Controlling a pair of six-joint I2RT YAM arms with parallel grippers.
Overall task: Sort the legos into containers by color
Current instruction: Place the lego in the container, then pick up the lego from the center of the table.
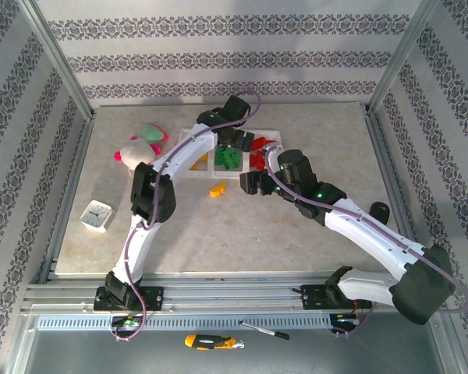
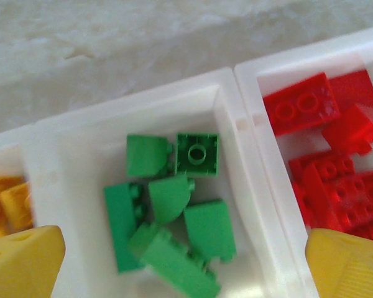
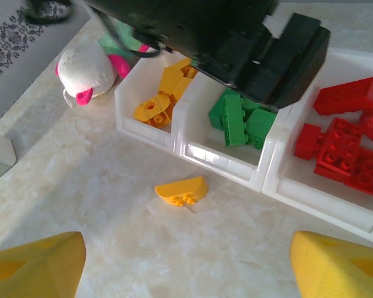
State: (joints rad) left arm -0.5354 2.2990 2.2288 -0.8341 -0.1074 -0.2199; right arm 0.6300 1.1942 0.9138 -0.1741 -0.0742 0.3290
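Note:
The containers (image 1: 206, 166) form a white row of three bins at the back middle of the table. In the left wrist view the middle bin (image 2: 227, 105) holds several green legos (image 2: 208, 226), with red legos (image 2: 336, 155) to the right and yellow ones (image 2: 3, 205) to the left. My left gripper (image 2: 183, 267) hangs open over the green pile, holding nothing. One yellow-orange lego (image 3: 181, 190) lies loose on the table just in front of the bins (image 3: 217, 161). My right gripper (image 3: 186, 267) is open above the table, a little to the right of that brick (image 1: 218, 188).
A pink, white and green plush toy (image 1: 140, 144) lies left of the bins. A small white square clock (image 1: 97, 216) sits at the near left. The left arm (image 3: 236, 37) reaches over the bins. A screwdriver (image 1: 210, 341) lies below the table edge.

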